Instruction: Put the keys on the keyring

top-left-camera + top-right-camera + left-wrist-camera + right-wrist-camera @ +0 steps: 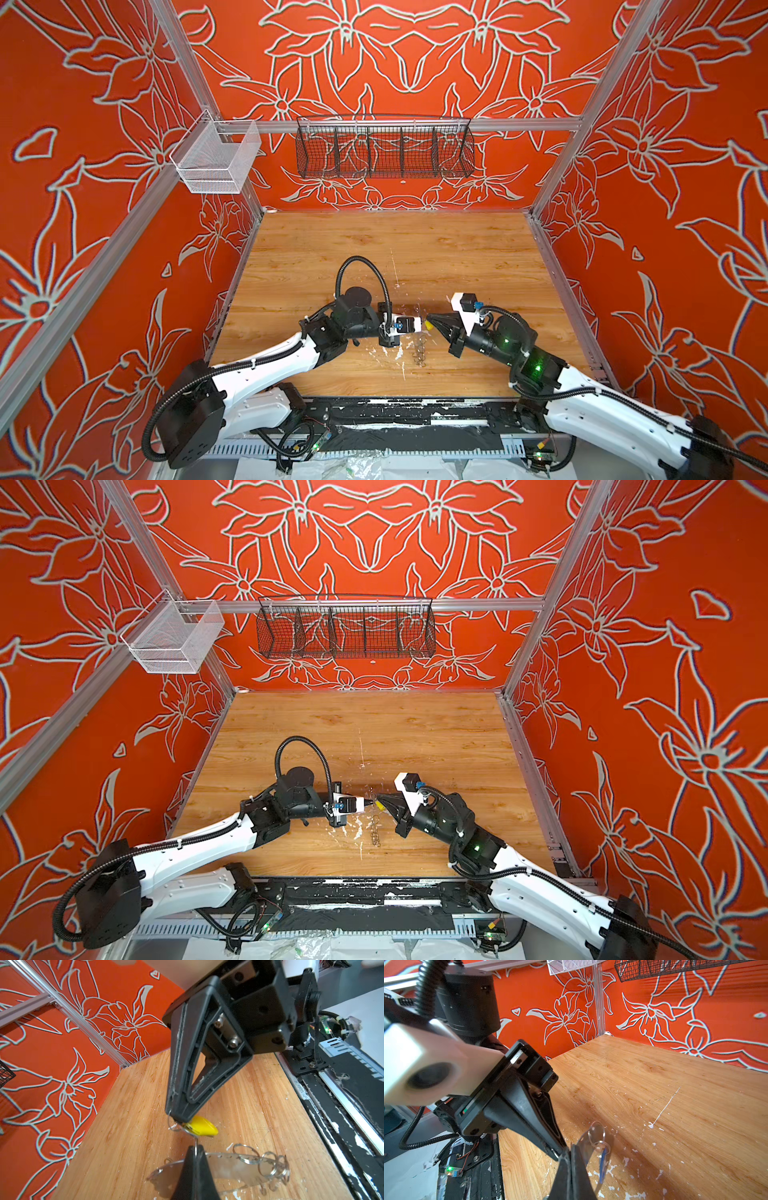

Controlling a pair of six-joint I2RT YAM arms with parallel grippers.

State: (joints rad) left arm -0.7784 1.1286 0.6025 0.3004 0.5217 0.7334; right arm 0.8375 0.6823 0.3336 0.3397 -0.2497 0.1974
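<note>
Your left end effector (194, 1151) is clamped on the keyring (228, 1167), raised over the bench (457, 257). Your right end effector (176, 1118) pinches the yellow key (202, 1126) just beside it. Both wall baskets (384, 149) look empty.

yellow key (201, 1126): oblong plastic tag, raised just above keyring, on a thin wire ring | blue key (602, 1162): hangs from a split ring on keyring | keyring (232, 1167): flat, translucent grey, split rings (270, 1164) along edge, held off the surface

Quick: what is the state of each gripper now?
Left gripper: closed on the flat translucent keyring.
Right gripper: closed, holding the yellow-tagged key.
</note>
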